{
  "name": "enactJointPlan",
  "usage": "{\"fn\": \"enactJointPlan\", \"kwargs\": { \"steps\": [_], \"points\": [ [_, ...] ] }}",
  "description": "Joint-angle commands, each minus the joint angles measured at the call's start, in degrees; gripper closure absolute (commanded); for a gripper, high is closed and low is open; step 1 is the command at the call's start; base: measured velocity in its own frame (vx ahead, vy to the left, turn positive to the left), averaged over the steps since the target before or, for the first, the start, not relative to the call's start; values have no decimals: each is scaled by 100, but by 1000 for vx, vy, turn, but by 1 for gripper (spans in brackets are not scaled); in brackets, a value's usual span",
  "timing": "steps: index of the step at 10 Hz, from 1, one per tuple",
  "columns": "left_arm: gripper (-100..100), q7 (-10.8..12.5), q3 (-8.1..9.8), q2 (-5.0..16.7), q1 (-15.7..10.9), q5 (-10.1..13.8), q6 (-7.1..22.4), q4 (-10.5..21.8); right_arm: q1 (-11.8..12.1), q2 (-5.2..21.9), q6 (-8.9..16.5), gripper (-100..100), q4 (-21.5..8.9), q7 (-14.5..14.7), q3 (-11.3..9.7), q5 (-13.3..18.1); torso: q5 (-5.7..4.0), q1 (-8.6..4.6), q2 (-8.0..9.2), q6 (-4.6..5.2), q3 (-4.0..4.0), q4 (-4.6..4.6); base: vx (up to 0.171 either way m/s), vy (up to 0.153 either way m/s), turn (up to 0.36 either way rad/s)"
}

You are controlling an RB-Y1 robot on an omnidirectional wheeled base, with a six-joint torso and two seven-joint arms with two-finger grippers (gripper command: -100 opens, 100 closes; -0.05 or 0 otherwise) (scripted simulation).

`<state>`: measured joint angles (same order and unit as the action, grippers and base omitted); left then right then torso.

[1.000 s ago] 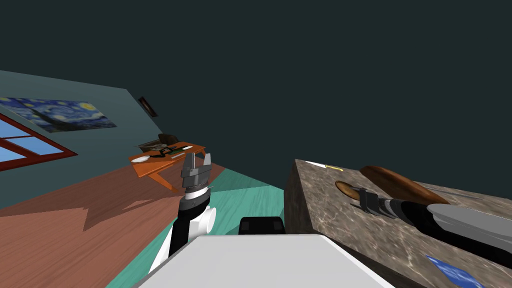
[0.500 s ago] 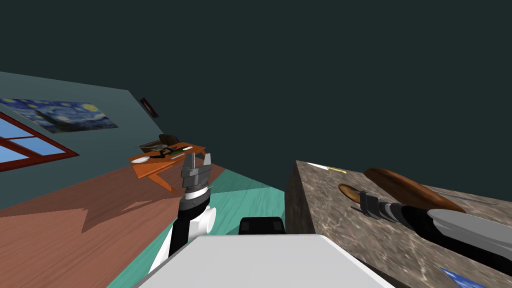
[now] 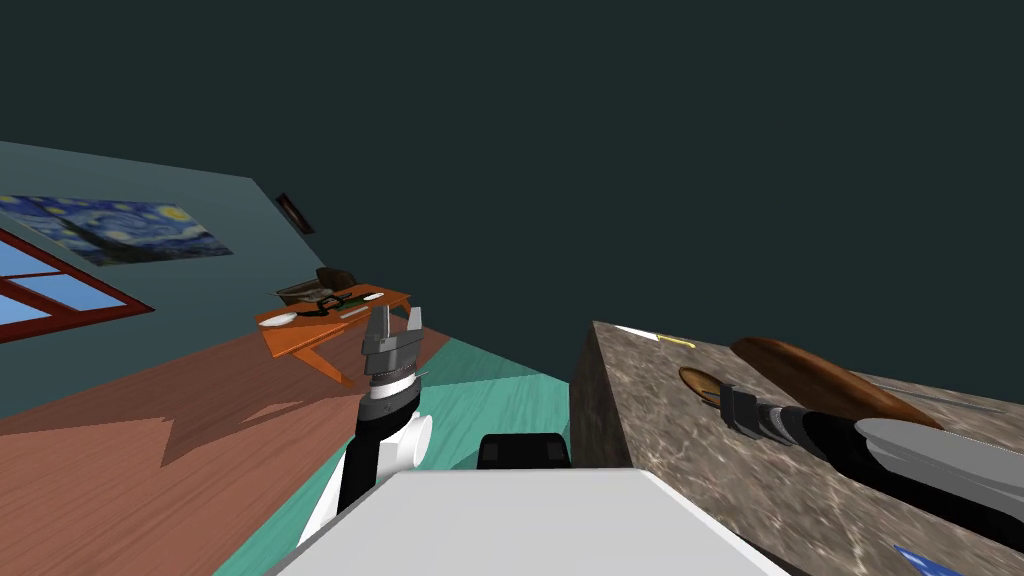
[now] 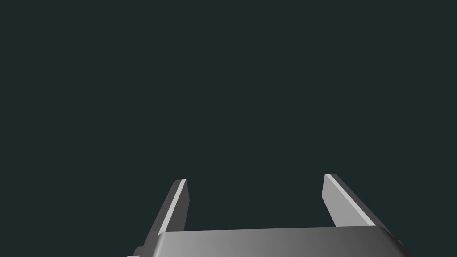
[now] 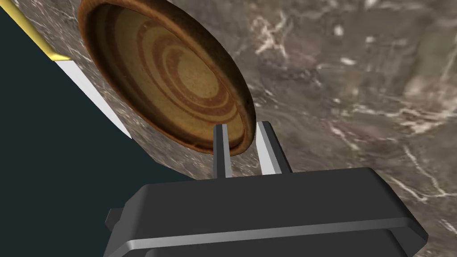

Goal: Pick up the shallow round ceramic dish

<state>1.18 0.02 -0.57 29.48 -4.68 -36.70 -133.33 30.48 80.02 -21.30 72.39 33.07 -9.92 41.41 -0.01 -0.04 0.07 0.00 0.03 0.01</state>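
Dish [image 5: 178, 84], brown and ringed, lies near a corner of the desk [image 5: 357, 89], its rim pinched by the clenched right tool [image 5: 242, 126]. So thin an edge grip may let it tilt or slip in lifting. The left tool [image 4: 254, 178] stands released.

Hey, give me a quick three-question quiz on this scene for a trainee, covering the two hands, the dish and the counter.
1. True or false: the left hand is shut on the brown dish.
2. The right hand grips the dish at: A its rim; B its middle; C its underside.
3. Fill in: the white blade at the edge of the marbled counter has a ____ handle.
Key: 1 false, it is open and holds nothing; 2 A; 3 yellow.
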Motion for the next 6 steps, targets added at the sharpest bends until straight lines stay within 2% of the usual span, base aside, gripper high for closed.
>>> {"fn": "enactJointPlan", "kwargs": {
  "steps": [1,2,3,4,5,6],
  "points": [
    [0,0,0,0,0,0,0,0,0,0,0,100,0,0,0,0,0,0,0,0,0,0,0,0,0],
    [0,0,0,0,0,0,0,0,0,-1,0,0,0,-1,0,-1,1,1,0,0,0,0,0,0,0],
    [0,0,0,0,0,0,0,0,78,173,7,100,108,-97,54,-51,1,1,1,0,1,0,-56,-3,3],
    [0,0,0,0,-1,0,0,0,104,246,18,100,158,-149,68,-72,5,3,17,0,9,3,-95,0,5],
    [0,0,0,0,-1,0,0,0,71,163,7,100,104,-85,54,-50,5,5,32,1,18,6,-41,1,2],
    [0,0,0,0,0,0,0,0,71,172,9,0,109,-100,54,-53,4,6,23,2,14,5,-7,0,-4]
  ]
}}
